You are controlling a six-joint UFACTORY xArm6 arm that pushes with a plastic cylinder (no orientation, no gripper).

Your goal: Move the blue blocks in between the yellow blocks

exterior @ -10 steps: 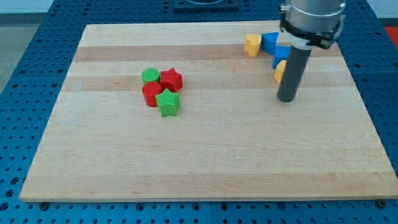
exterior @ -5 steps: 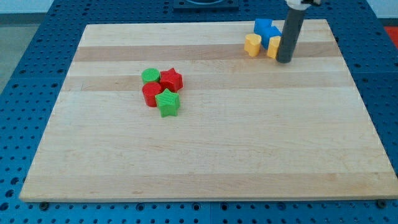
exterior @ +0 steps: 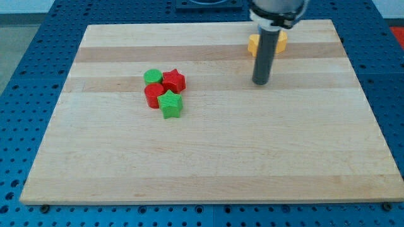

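**Rod mostly hides the blue blocks at the board's top**

My tip (exterior: pixel 261 82) rests on the board (exterior: pixel 208 157), touching no block; it is a bare rod with nothing to open or close. Two yellow blocks show, one (exterior: pixel 252 43) on each side (exterior: pixel 281 40) of the rod near the view's top, shapes unclear. Only a sliver of a blue block can be seen; the rod covers the gap between the yellows. At the view's left huddle four blocks: red star (exterior: pixel 173 80), green star (exterior: pixel 170 104), red block (exterior: pixel 153 96), green round block (exterior: pixel 152 77).
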